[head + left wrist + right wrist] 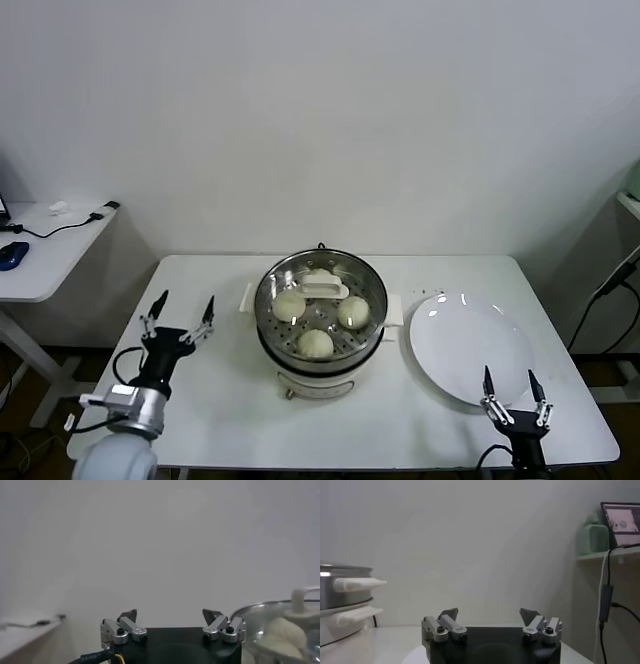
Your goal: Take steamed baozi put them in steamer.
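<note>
1. Head view. The steamer point(320, 325) stands at the table's point(230, 420) centre. Four baozi point(315, 343) lie in its basket under a glass lid point(325, 288) with a white handle; three show plainly, the fourth is partly hidden behind the handle. The plate point(470, 345), just beside the steamer on the robot's right, is bare. The left gripper point(180, 318) is over the table's left part, jaws spread wide and empty; the steamer lies to its right. The right gripper point(512, 392) is at the plate's near edge, jaws also spread and empty; the steamer lies forward and to its left. Both are apart from the steamer; the left is clearly nearer.

2. Left wrist view. The left gripper point(172, 622) shows both fingers parted, nothing between them. The lid point(280, 615) and a baozi point(285, 632) beneath it appear at one side, off the gripper's line.

3. Right wrist view. The right gripper point(490, 622) is open and empty. The steamer point(342, 605) wall and handle sit off to one side, not ahead.

4. Judgement. The baozi are all in the steamer and the plate holds none, so the task looks complete; no bun lies outside for either arm to reach.
</note>
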### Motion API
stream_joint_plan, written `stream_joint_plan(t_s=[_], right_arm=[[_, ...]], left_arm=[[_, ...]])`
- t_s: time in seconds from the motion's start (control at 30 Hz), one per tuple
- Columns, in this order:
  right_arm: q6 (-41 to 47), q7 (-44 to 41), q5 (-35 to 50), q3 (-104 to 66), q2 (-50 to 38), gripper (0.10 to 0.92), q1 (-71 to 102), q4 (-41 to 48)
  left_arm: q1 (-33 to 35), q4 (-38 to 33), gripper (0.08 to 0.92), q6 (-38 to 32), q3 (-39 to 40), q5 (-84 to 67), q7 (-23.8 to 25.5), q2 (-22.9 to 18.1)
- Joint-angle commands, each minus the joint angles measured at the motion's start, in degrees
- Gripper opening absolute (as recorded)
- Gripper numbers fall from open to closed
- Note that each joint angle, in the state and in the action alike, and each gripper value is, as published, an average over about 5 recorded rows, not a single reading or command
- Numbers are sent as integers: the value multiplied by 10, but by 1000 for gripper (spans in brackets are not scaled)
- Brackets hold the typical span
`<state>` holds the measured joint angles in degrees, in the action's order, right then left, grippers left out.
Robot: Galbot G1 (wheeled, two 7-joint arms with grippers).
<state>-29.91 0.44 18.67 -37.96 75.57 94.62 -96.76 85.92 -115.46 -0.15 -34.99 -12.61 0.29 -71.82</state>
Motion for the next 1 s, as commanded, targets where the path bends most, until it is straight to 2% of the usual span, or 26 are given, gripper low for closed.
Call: stream_joint_plan(t_s=[0.03,0.43,1.0], right_arm=[[56,12,9,-6,0,823,4,-17],[75,7,16,-9,-1,823,12,-26],[73,5,15,-7,2,823,9,-24]], left_arm=[[67,68,823,-98,-8,-76,34,22],[95,94,823,-148,26,-34,43,10],[99,96,823,-163,31,-23,43,5]])
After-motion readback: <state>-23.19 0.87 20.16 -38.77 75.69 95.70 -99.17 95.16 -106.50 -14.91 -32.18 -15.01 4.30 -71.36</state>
